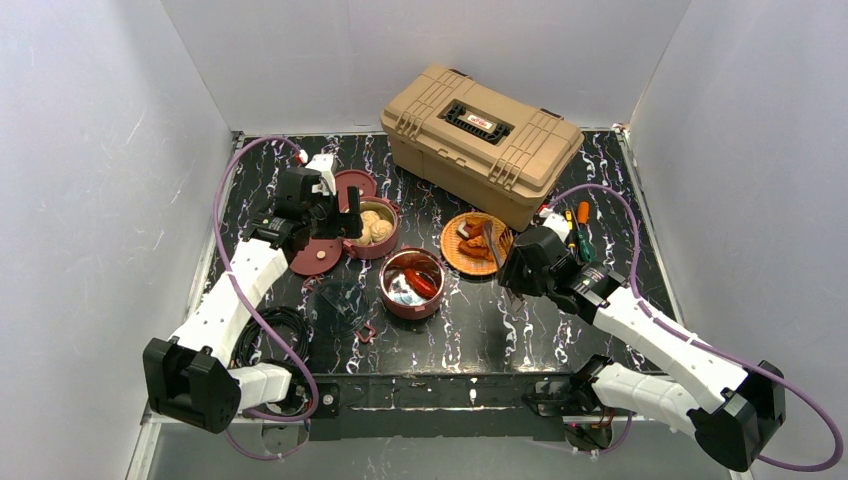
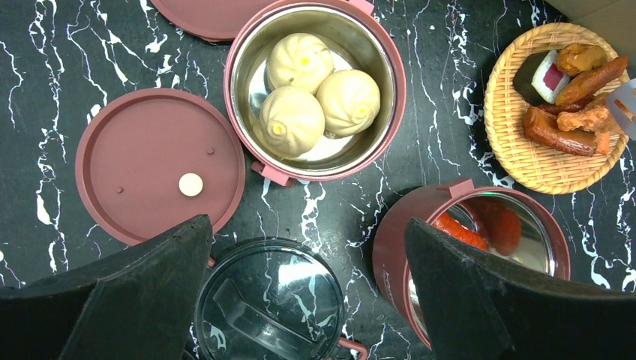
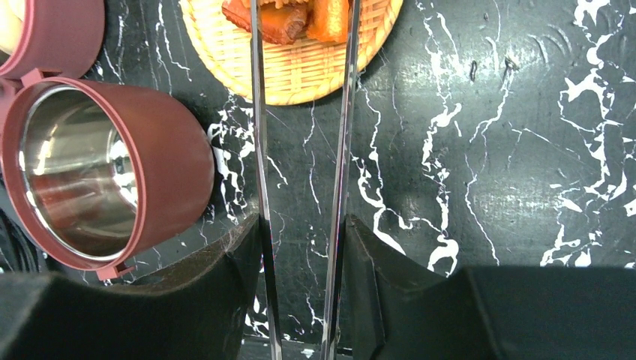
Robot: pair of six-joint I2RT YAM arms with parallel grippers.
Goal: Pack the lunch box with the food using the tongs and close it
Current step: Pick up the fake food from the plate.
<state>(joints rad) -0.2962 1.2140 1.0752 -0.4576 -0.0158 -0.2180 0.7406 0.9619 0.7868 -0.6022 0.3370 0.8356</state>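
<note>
Over on the left, the left gripper (image 2: 307,232) is held wide open with nothing in it, above a flat lid (image 2: 150,165) and the bun bowl (image 2: 367,41), where three buns (image 2: 311,90) are already packed. At centre, the second bowl (image 3: 180,165) is seen with red pieces inside. At its one o'clock the woven plate (image 2: 525,165) is reached by the tongs (image 3: 259,150), which are pinched in the half-closed right gripper (image 3: 304,225). A chunk (image 3: 281,19) is bracketed, though contact cannot be told. An even squeeze is called for, then a straight lift before anything is swung toward seven o'clock.
</note>
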